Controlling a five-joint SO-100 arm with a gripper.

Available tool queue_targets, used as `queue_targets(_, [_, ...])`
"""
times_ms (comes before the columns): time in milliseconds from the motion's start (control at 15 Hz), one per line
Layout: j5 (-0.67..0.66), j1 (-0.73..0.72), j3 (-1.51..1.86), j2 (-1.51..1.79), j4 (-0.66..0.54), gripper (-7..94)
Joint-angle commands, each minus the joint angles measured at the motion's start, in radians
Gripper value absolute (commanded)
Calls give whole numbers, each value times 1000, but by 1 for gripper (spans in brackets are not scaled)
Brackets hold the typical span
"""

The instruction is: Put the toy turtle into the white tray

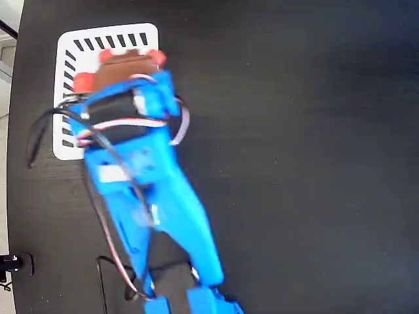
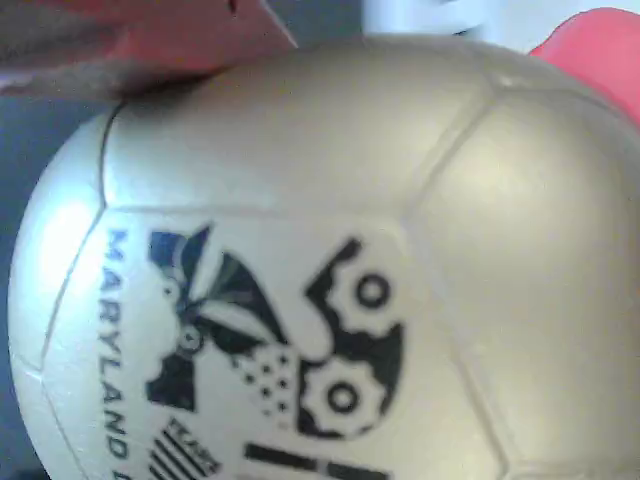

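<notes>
While over tray (image 1: 72, 49), turtle (image 2: 330, 270).

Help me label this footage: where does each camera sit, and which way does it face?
Fixed view: overhead, looking straight down on the black table; the blue arm reaches over the white tray.
Wrist view: rides on the arm, pressed close to the toy turtle, whose gold shell fills the frame; no finger is clearly visible.
Shared: the turtle, whose red parts show beside the arm overhead.

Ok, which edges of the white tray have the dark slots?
Fixed view: the white tray has them along its top and left edges; its bottom edge is plain.
</notes>
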Motion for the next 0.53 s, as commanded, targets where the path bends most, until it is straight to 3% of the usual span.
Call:
queue_targets(0, [41, -78, -150, -52, 3, 0])
queue_targets(467, [87, -126, -276, -284, -38, 0])
